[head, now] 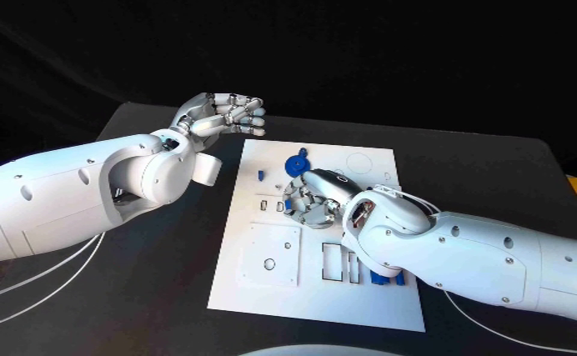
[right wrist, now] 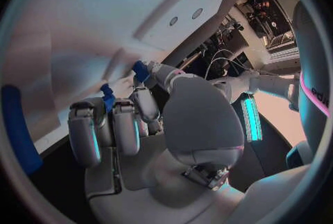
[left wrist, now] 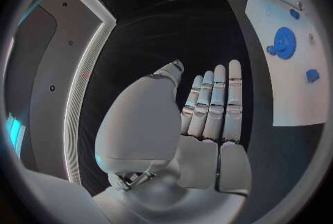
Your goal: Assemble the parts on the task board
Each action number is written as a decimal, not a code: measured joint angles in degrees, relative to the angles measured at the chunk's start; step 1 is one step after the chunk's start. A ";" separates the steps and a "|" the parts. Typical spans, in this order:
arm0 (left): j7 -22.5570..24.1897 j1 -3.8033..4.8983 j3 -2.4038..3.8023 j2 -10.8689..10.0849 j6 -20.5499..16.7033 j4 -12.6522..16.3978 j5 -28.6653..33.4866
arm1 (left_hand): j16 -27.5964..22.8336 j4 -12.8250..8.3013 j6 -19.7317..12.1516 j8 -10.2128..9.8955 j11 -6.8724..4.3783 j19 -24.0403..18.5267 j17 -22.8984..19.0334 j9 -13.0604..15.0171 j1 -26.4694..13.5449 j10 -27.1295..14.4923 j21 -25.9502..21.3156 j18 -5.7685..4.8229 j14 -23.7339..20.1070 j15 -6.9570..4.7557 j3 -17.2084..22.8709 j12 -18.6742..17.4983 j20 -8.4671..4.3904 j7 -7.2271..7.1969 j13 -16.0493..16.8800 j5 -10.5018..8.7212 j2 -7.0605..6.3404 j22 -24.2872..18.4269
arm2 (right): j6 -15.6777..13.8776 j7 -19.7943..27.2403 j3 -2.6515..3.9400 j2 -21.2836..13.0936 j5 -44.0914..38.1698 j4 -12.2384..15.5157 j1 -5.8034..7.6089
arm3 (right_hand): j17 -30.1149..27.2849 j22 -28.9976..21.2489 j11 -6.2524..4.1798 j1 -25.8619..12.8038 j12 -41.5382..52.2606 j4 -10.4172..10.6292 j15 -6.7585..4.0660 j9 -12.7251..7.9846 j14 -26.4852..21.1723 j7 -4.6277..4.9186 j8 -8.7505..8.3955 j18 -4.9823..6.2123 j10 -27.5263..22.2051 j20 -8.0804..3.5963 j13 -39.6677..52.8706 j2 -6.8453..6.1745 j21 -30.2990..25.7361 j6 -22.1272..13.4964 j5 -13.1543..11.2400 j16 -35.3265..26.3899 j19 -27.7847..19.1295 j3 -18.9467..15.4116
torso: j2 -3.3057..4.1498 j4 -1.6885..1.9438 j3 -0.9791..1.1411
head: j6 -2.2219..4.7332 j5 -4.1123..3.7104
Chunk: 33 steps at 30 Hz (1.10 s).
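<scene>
**Right hand working at the board's middle**

My left hand point(head: 228, 114) hovers empty, fingers close together, off the flat white rectangular task board's point(head: 277, 289) far left corner. My right hand point(head: 315, 199) hovers over mid-board, pinching a small blue plastic part point(right wrist: 141, 70); the round blue gear-like part point(head: 296, 162) lies just beyond it. No legible writing.

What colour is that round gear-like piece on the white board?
Blue: the round part shows best in the left wrist view.

obstacle: right robot hand point(head: 310, 198) over task board point(head: 361, 302) | left side: open
</scene>
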 measured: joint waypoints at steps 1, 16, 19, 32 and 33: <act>0.00 0.00 0.00 0.00 0.00 -0.01 0.00 | 0.00 0.00 0.00 0.00 0.00 0.00 0.00 0.00 0.00 0.00 0.00 0.00 0.00 0.00 0.00 0.00 0.00 0.00 0.00 0.00 0.00 0.00 | 0.03 0.00 0.00 0.00 0.00 0.00 0.00 | 0.00 0.00 0.00 0.00 -0.16 0.00 0.00 -0.04 0.00 0.00 0.00 0.00 0.00 0.00 -0.05 0.00 0.00 0.00 0.00 0.00 0.00 0.00 | 0.01 -0.01 0.00 | -0.02 0.00; -0.06 0.00 0.00 -0.05 0.07 -0.18 0.00 | 0.00 0.00 0.00 0.00 0.00 0.00 -0.01 0.00 0.00 0.00 0.00 0.00 0.00 0.00 0.00 0.00 0.00 0.00 0.00 0.00 0.00 -0.01 | 0.14 -0.01 -0.01 -0.12 -0.16 0.00 -0.01 | 0.05 0.04 0.00 0.01 -0.23 0.00 0.00 -0.08 0.00 0.00 0.00 0.00 0.00 0.00 -0.09 -0.01 -0.24 0.00 0.00 0.00 0.00 0.00 | 0.01 -0.02 0.02 | -0.09 -0.07; -0.08 0.00 0.00 -0.05 0.09 -0.19 0.00 | 0.00 0.00 0.00 0.00 0.00 0.00 -0.01 0.00 0.00 0.00 0.00 0.00 0.00 0.00 0.00 0.00 0.00 0.00 0.00 0.00 0.00 -0.01 | 0.13 -0.01 -0.01 -0.12 -0.18 0.00 -0.02 | 0.05 0.04 0.14 -0.27 -0.43 0.09 0.00 -0.21 0.00 0.35 -0.23 0.00 -0.14 0.00 -0.26 -0.33 -0.24 -0.35 -0.44 0.00 0.00 -0.09 | 0.01 -0.02 0.02 | -0.09 -0.11; -0.16 0.00 0.00 -0.07 0.17 -0.23 0.00 | 0.00 0.00 0.00 0.00 0.00 0.00 -0.01 0.00 0.00 0.00 0.00 0.00 0.00 0.00 0.00 0.00 0.00 0.00 0.00 0.00 0.00 -0.02 | 0.07 0.15 -0.02 -0.13 -0.23 -0.04 -0.03 | 0.04 0.03 1.08 -0.93 -1.48 0.46 0.83 -1.48 0.01 1.14 -2.24 0.00 -1.48 0.74 -1.32 -2.64 -0.77 -3.49 -3.33 -0.32 -0.11 -1.42 | 0.01 -0.01 0.01 | -0.02 -0.18; -0.17 0.00 0.00 -0.07 0.18 -0.24 0.00 | 0.00 0.00 0.00 0.00 0.00 0.00 -0.01 0.00 0.00 0.00 0.00 0.00 0.00 0.00 0.00 0.00 0.00 0.00 0.00 0.00 0.00 -0.02 | 0.04 0.20 -0.02 -0.13 -0.23 -0.03 -0.03 | 0.04 0.03 1.26 -1.00 -1.55 0.61 0.91 -1.66 0.08 1.22 -2.65 0.00 -1.66 0.84 -1.43 -2.92 -0.92 -4.13 -3.18 -0.32 -0.01 -1.76 | 0.01 -0.01 0.00 | -0.01 -0.19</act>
